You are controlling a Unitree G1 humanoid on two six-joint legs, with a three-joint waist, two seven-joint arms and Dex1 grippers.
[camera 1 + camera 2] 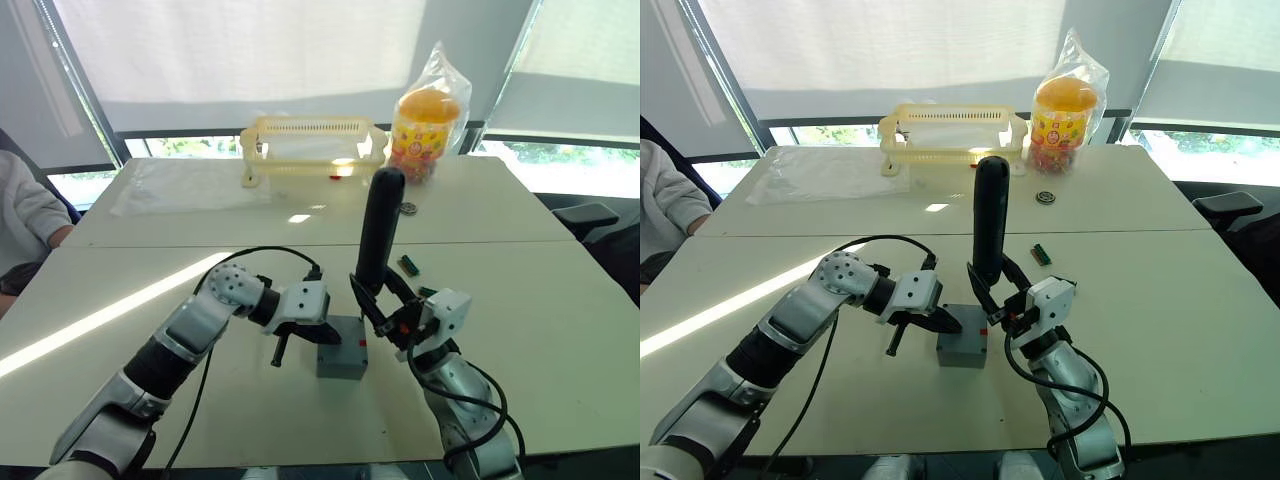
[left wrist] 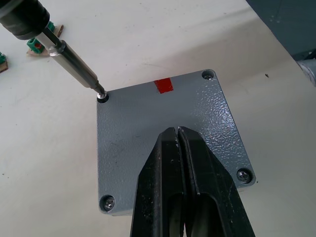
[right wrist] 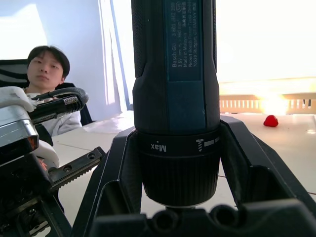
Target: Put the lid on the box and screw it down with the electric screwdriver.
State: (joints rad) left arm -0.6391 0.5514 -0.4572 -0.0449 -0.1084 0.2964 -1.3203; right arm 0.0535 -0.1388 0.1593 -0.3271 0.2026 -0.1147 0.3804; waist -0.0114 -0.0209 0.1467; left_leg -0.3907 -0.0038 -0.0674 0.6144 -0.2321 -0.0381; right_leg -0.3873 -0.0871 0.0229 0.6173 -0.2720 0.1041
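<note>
Now the left gripper (image 2: pixel 177 129), with its two black fingers pressed together and holding nothing, rests its tips on the flat square blue-grey plastic lid (image 2: pixel 148 143) and seems to press it down. The right gripper (image 1: pixel 385 305) is clamped around the long black cylindrical electric screwdriver (image 1: pixel 378 225), which stands almost upright. Its thin metal bit sits in the screw hole at one corner of the lid, the corner near the small red mark (image 2: pixel 163 85).

The lid lies already on the small blue-grey plastic box (image 1: pixel 341 361), which stands at the near middle of the white table (image 1: pixel 560 300), so I judge the first part done. The screwing is under way: three other corners each show one screw head, and the fourth is under the bit, so I cannot tell how deep it sits.

By count: one lid, one box, one screwdriver, two grippers. Farther away stand one yellow plastic basket (image 1: pixel 312 145) and one orange-lidded jar in a clear bag (image 1: pixel 428 122).
</note>
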